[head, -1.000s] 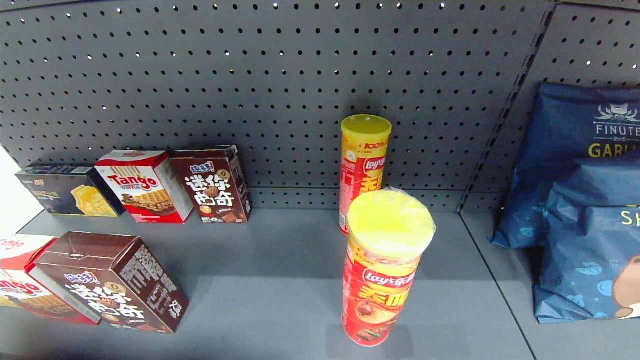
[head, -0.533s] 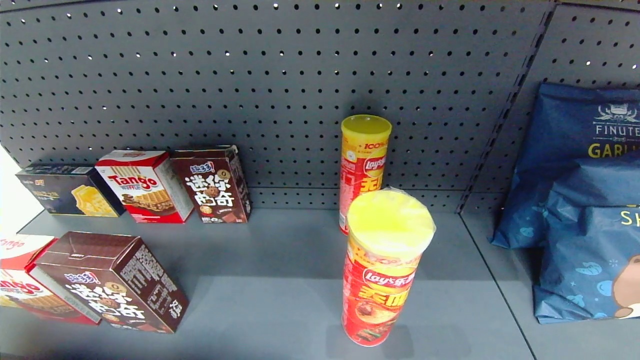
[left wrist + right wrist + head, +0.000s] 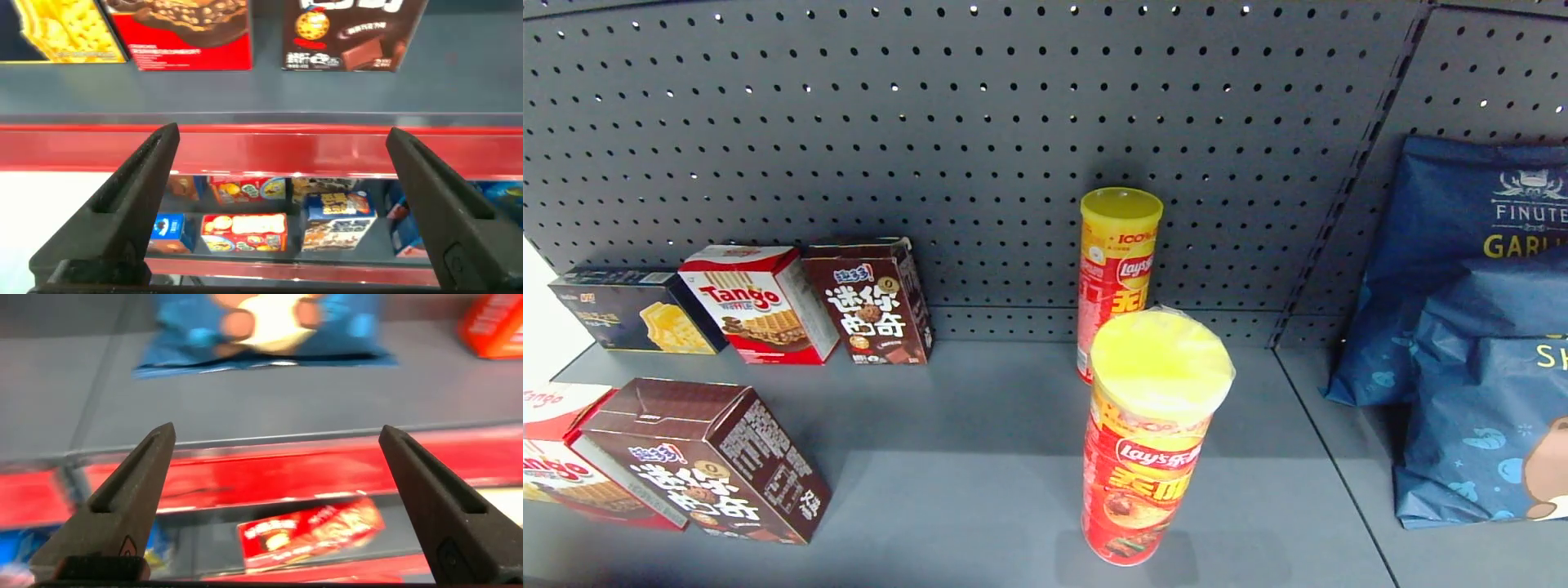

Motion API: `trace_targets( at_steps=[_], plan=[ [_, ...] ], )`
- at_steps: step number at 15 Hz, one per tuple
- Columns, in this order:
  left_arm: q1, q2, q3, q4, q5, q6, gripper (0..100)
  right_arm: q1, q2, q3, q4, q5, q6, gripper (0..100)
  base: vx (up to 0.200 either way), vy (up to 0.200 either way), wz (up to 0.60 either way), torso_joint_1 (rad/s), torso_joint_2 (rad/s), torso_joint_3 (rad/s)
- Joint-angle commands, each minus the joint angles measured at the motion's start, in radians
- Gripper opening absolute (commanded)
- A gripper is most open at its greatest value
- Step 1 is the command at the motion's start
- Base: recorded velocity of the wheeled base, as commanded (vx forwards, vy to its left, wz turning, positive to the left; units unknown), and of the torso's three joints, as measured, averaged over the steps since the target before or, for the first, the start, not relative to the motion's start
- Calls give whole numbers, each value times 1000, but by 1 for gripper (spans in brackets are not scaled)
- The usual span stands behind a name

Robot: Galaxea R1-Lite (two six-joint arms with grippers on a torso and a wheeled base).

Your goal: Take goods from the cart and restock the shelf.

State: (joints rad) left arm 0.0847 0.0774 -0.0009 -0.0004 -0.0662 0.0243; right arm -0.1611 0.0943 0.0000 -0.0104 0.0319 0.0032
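Shelf (image 3: 980, 457) restocking looks to me to be between items: neither claw holds anything. The left claw (image 3: 280, 135) is spread wide and faces the red strip (image 3: 278, 151) along the shelf's front edge, with the boxes just beyond it and a lower shelf of small packs (image 3: 245, 233) beneath. The right claw (image 3: 276, 431) is likewise spread wide and empty at the front edge, over toward the blue bag (image 3: 261, 327) on the right.

From the head view the shelf carries a far row of three boxes (image 3: 760, 302) on the left and two more boxes (image 3: 703, 461) near the left front. Two cans stand upright in the middle: the far can (image 3: 1117, 269) by the pegboard, and the near can (image 3: 1147, 457) right in front of it, whether touching I cannot tell. Blue bags (image 3: 1478, 343) lean on the right. Bare shelf lies between the boxes and the cans.

My judgement is that the next move is a fetch. I would back both arms off the edge, turn to the cart, pick one item with an open claw, and bring it to that bare stretch without knocking the near can, which looks tall and easy to tip.
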Motion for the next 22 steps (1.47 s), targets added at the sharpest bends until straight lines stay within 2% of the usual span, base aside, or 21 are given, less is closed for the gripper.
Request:
trace_targets(
  at_steps=[1, 2, 5, 22],
  plan=[
    [0, 5, 1, 0, 0, -3, 100, 115, -10, 0, 0, 0, 0, 100, 0, 0, 0, 0, 0, 0],
    [0, 5, 1, 0, -3, -6, 100, 152, -67, 0, 0, 0, 1, 100, 0, 0, 0, 0, 0, 0],
    [0, 5, 1, 0, -3, -6, 100, 161, -94, 0, 1, 0, 1, 100, 0, 0, 0, 0, 0, 0],
    [0, 5, 1, 0, -3, -6, 100, 161, -94, 0, 1, 0, 1, 100, 0, 0, 0, 0, 0, 0]
  ],
)
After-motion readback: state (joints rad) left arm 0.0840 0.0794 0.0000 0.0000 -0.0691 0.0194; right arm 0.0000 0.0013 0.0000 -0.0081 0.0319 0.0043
